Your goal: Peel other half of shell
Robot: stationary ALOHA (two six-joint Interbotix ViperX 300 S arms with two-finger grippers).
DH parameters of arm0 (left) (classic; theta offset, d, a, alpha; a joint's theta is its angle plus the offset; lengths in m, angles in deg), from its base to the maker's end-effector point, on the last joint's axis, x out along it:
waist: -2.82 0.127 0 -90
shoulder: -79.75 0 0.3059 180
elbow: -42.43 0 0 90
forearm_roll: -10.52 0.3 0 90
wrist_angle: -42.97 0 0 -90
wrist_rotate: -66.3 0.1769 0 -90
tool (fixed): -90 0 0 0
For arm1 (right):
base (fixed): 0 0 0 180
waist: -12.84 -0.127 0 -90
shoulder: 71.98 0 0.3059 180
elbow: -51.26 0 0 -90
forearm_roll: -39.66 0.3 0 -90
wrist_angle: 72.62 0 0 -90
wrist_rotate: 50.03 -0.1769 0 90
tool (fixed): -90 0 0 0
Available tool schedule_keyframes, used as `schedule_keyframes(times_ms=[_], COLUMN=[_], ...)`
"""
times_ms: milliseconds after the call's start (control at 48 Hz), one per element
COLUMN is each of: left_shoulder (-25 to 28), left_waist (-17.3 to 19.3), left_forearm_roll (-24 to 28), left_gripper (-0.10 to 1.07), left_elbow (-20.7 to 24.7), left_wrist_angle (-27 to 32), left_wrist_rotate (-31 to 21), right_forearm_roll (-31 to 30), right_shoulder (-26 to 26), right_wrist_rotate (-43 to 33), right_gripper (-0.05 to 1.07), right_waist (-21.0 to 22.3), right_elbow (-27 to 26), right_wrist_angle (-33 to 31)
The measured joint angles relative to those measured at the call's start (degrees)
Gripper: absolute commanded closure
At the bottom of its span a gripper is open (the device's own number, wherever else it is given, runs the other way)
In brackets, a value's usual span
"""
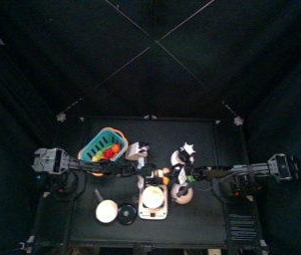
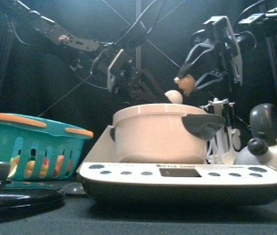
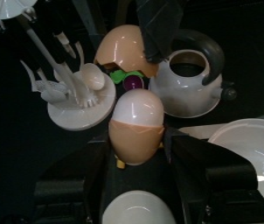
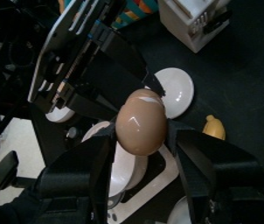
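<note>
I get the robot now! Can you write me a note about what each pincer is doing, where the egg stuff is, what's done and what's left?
Left pincer: shut on the egg, held in the air.
Right pincer: shut on a loose tan shell piece, close to the egg.
Both hang behind the white pot on the toy stove.
Done: one end of the egg is bare white.
Left: the tan shell half on the egg's other end has not come off yet.
</note>
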Motion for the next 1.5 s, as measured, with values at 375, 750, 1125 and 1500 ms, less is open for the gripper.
schedule_keyframes(times_ms=[375, 750, 1125, 1500], left_shoulder=[-0.26, -3.60, -4.57, -4.57], left_waist=[0.09, 0.09, -0.62, -0.70], left_forearm_roll=[0.00, 0.00, -0.35, -0.35], left_gripper=[0.25, 0.25, 0.25, 0.25], left_elbow=[-0.44, -3.60, -5.27, -5.63], left_wrist_angle=[0.00, -0.35, -0.53, -0.62], left_wrist_rotate=[0.00, -0.09, -0.18, -0.18], right_forearm_roll=[1.05, 6.33, 9.93, 13.62], right_shoulder=[3.96, 6.24, 10.20, 14.59], right_wrist_rotate=[0.00, 0.53, 0.53, 0.53], right_gripper=[0.39, 0.39, 0.39, 0.39], right_waist=[-4.31, -9.32, -12.83, -28.83], right_elbow=[3.08, 7.38, 9.67, 13.71], right_wrist_angle=[0.00, -0.35, -2.55, -5.36])
